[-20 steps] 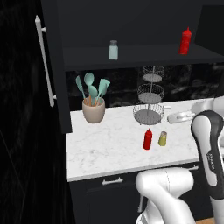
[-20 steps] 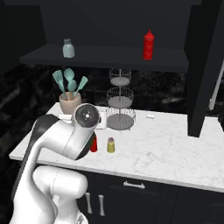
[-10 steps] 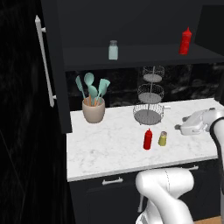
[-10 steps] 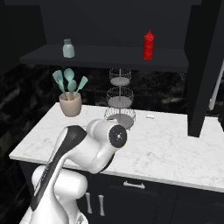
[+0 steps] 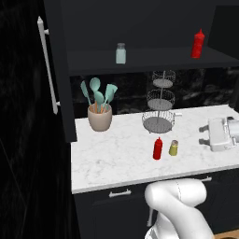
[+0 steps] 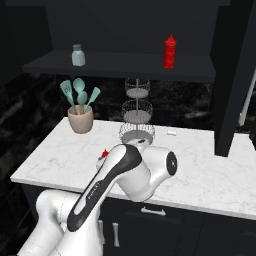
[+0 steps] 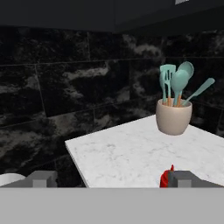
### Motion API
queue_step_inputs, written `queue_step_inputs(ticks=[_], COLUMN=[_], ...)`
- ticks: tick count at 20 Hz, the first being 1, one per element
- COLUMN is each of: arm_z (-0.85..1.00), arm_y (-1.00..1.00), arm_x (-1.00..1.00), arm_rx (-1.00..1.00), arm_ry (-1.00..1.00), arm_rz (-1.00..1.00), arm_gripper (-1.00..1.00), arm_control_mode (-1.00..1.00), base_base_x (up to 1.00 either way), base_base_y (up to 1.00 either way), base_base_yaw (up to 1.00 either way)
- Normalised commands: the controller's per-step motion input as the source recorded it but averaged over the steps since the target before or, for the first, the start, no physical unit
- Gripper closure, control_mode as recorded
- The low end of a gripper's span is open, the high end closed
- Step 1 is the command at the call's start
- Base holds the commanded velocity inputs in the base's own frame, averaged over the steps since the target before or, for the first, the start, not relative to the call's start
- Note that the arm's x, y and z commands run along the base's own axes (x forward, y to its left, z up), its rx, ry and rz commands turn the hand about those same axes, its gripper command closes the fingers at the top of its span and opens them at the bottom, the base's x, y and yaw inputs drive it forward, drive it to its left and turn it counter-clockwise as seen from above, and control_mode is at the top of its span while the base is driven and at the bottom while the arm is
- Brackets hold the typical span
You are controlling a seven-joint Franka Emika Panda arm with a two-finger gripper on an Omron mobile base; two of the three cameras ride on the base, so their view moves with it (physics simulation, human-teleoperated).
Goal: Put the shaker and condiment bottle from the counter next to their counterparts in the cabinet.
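condiment bottle [image 6: 105, 152] mostly behind arm

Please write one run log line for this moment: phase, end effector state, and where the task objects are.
phase: approach | end effector: open, empty, right of shaker | condiment bottle: on counter beside shaker | counterparts: blue-green shaker, red bottle in cabinet

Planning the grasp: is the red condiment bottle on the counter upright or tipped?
Upright: the condiment bottle stands on the counter, nozzle up, beside the shaker.
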Motion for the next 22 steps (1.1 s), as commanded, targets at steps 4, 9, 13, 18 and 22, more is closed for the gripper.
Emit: queue_step_inputs(ticks=[4, 9, 13, 18, 22], arm_z=[-0.05, -0.17, -0.35, -0.41, -0.35], arm_y=[-0.03, 0.00, 0.00, 0.00, 0.00], arm_x=[0.14, 0.28, 0.17, 0.03, 0.07], arm_rx=[0.00, 0.00, 0.00, 0.00, -0.04], arm_ry=[0.04, 0.10, 0.07, 0.00, 0.00], arm_rz=[0.01, 0.00, 0.00, 0.00, 0.00], arm_gripper=[-1.00, -1.00, -1.00, -1.00, -1.00], arm_control_mode=[-1.00, -1.00, -1.00, -1.00, -1.00], base_base_x=[0.00, 0.00, 0.00, 0.00, 0.00], base_base_y=[0.00, 0.00, 0.00, 0.00, 0.00], base_base_yaw=[0.00, 0.00, 0.00, 0.00, 0.00])
